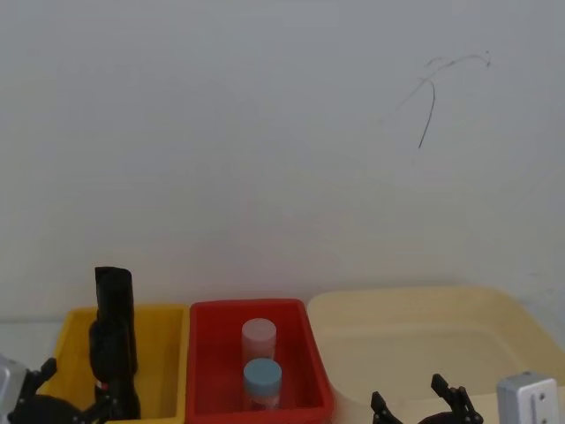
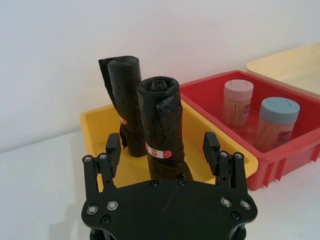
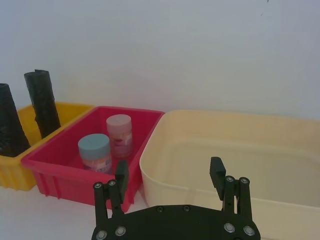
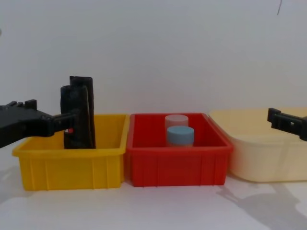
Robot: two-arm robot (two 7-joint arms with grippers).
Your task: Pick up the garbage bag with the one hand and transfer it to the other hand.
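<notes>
A plain white wall (image 1: 265, 132), marked by a thin dark curved line (image 1: 430, 115), rises behind the white tabletop (image 4: 144, 211).

My head cam looks down over red bin (image 1: 203, 371) from above; chest cam faces its front, low, level. Wrist cams ride close behind left pincer (image 2: 161, 140), right pincer (image 3: 169, 166); all four share red bin.

Crinkly, faintly shiny plastic garbage bag (image 2: 161, 125); smooth glossy plastic yellow bin (image 4: 72, 167) and red bin (image 4: 177, 165).
</notes>
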